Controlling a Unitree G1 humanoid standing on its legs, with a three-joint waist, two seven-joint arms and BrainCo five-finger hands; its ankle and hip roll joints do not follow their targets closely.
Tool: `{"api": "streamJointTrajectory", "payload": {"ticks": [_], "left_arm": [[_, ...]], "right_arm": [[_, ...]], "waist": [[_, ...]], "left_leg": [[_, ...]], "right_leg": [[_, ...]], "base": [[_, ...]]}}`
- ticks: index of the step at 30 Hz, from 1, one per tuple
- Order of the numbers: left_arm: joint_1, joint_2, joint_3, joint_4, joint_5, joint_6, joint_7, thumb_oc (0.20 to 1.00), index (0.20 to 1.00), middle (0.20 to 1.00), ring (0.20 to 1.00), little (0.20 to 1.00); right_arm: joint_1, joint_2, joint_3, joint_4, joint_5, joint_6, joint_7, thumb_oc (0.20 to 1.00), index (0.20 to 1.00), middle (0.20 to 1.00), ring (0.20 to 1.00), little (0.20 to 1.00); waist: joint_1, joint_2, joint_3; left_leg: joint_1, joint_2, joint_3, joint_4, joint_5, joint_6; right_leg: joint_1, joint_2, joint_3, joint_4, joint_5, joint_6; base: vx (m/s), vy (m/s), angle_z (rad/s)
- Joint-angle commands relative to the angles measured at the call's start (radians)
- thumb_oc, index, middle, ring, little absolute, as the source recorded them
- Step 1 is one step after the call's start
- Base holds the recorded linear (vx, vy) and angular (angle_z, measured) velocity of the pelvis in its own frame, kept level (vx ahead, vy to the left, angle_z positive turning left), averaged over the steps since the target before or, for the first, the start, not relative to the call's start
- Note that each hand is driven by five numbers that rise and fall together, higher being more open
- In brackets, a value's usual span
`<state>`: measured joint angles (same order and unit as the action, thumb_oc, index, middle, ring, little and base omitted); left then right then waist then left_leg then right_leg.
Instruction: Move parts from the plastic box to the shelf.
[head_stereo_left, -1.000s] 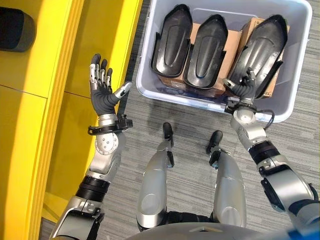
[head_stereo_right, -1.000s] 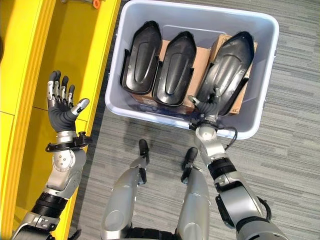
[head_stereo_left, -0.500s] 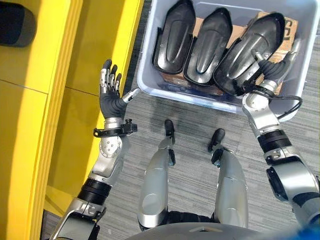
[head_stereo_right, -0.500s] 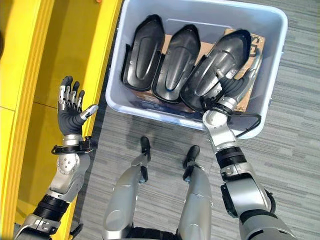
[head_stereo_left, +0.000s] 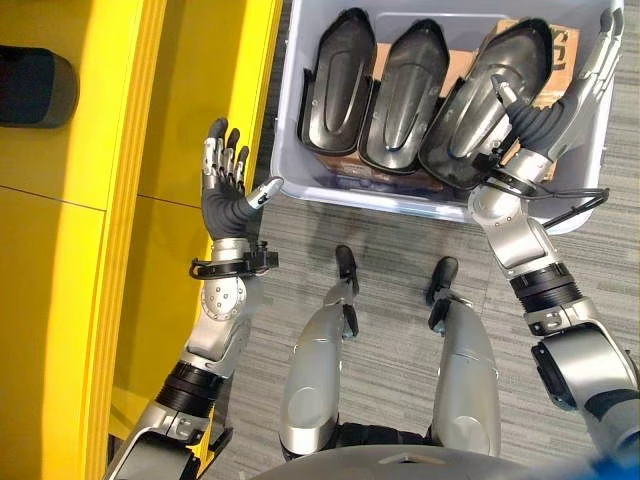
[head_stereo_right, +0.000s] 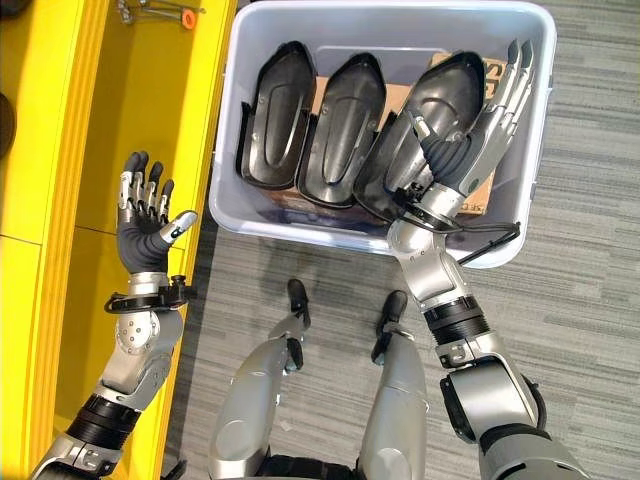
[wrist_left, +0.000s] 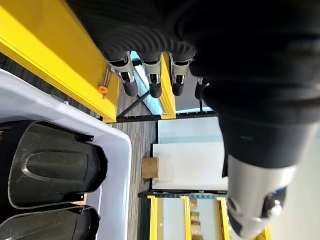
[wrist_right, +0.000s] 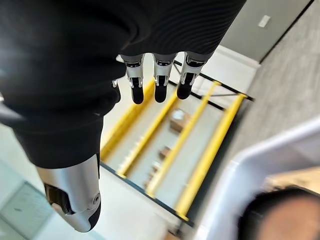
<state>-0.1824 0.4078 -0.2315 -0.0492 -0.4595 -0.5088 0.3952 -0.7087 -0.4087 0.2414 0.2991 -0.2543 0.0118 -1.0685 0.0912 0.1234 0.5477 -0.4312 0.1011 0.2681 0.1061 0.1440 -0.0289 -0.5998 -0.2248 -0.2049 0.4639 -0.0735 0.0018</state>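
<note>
- The plastic box (head_stereo_right: 232, 120), upper centre of the frame, holds three black parts.
- The right hand (head_stereo_right: 478, 140), fingers straight and spread, sits beside the rightmost part (head_stereo_right: 425, 130).
- The left hand (head_stereo_left: 224, 190), spread, is raised by the yellow shelf (head_stereo_left: 120, 200) at left.

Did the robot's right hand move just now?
Yes. The right robot hand has risen from the near rim of the plastic box and now stretches open over the rightmost black part, reaching toward the far right corner.
</note>
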Motion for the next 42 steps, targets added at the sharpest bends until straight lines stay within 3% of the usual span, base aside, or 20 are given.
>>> {"api": "streamJointTrajectory", "payload": {"ticks": [1,2,10,17,28,33,36,38,42], "left_arm": [[0.007,0.002,0.007,-0.088,0.001,-0.058,-0.003,1.000,1.000,1.000,1.000,1.000],[0.011,0.003,0.003,-0.085,0.001,-0.056,-0.001,1.000,1.000,1.000,1.000,1.000],[-0.006,-0.005,-0.009,-0.065,0.024,-0.060,0.037,1.000,1.000,1.000,1.000,1.000],[-0.018,-0.007,-0.018,-0.055,0.040,-0.059,0.053,1.000,1.000,1.000,1.000,1.000],[-0.038,0.002,-0.019,-0.036,0.046,-0.029,0.053,1.000,1.000,1.000,1.000,1.000],[-0.039,0.016,-0.022,-0.043,0.049,-0.030,0.054,1.000,1.000,1.000,1.000,1.000],[-0.043,0.016,-0.019,-0.039,0.045,-0.032,0.055,1.000,1.000,1.000,1.000,1.000],[-0.051,0.016,-0.020,-0.023,0.044,-0.014,0.018,1.000,1.000,1.000,1.000,1.000],[-0.055,0.020,-0.030,-0.010,0.026,-0.003,0.013,1.000,1.000,1.000,1.000,1.000]], "right_arm": [[-0.025,-0.016,-0.004,-0.002,0.088,0.002,0.005,1.000,1.000,1.000,1.000,1.000],[-0.015,-0.011,-0.002,0.011,0.107,0.002,0.004,1.000,1.000,1.000,1.000,1.000],[0.031,0.030,-0.032,0.118,0.372,-0.088,0.021,1.000,1.000,1.000,1.000,1.000],[0.047,0.050,-0.024,0.184,0.452,-0.144,0.059,1.000,1.000,1.000,1.000,1.000],[-0.022,0.036,-0.004,0.259,0.433,-0.125,0.093,1.000,1.000,1.000,1.000,1.000],[-0.051,0.027,-0.010,0.297,0.512,-0.095,0.109,1.000,1.000,1.000,1.000,1.000],[-0.057,0.033,-0.019,0.318,0.607,-0.087,0.117,1.000,1.000,1.000,1.000,1.000],[-0.051,0.056,-0.044,0.401,0.824,-0.116,0.192,1.000,1.000,1.000,1.000,1.000],[-0.057,0.061,-0.055,0.462,0.915,-0.139,0.231,1.000,1.000,1.000,1.000,1.000]], "waist": [[-0.010,0.033,-0.028],[-0.012,0.030,-0.028],[-0.018,0.020,-0.028],[-0.016,0.012,-0.028],[0.008,0.007,-0.028],[0.023,0.007,-0.028],[0.025,0.006,-0.028],[0.031,0.003,-0.028],[0.036,0.004,-0.028]], "left_leg": [[-0.043,-0.008,-0.069,0.068,-0.119,-0.008],[-0.023,-0.012,-0.078,0.071,-0.140,-0.017],[-0.042,-0.010,-0.079,0.070,-0.139,-0.016],[-0.067,-0.006,-0.082,0.074,-0.136,-0.015],[-0.118,-0.013,-0.097,0.103,-0.136,-0.012],[-0.141,-0.018,-0.101,0.122,-0.141,-0.008],[-0.145,-0.019,-0.102,0.127,-0.145,-0.007],[-0.153,-0.019,-0.104,0.135,-0.148,-0.006],[-0.162,-0.016,-0.105,0.146,-0.151,-0.004]], "right_leg": [[0.044,0.004,-0.012,-0.042,-0.040,0.031],[0.062,0.001,-0.003,-0.035,-0.062,0.040],[0.043,0.005,-0.007,-0.027,-0.061,0.040],[0.025,0.010,-0.010,-0.026,-0.058,0.039],[-0.004,0.006,-0.022,-0.008,-0.055,0.041],[-0.014,0.002,-0.027,0.000,-0.054,0.043],[-0.016,0.002,-0.027,0.003,-0.054,0.044],[-0.016,0.001,-0.031,0.000,-0.052,0.046],[-0.021,0.002,-0.031,0.008,-0.053,0.045]], "base": [[0.00,0.000,0.00],[0.00,0.017,-0.03],[0.01,0.003,-0.01],[0.00,0.000,0.00],[0.00,0.001,0.01],[0.03,0.033,0.12],[0.00,0.000,0.00],[0.04,0.006,0.00],[0.00,0.000,0.00]]}}
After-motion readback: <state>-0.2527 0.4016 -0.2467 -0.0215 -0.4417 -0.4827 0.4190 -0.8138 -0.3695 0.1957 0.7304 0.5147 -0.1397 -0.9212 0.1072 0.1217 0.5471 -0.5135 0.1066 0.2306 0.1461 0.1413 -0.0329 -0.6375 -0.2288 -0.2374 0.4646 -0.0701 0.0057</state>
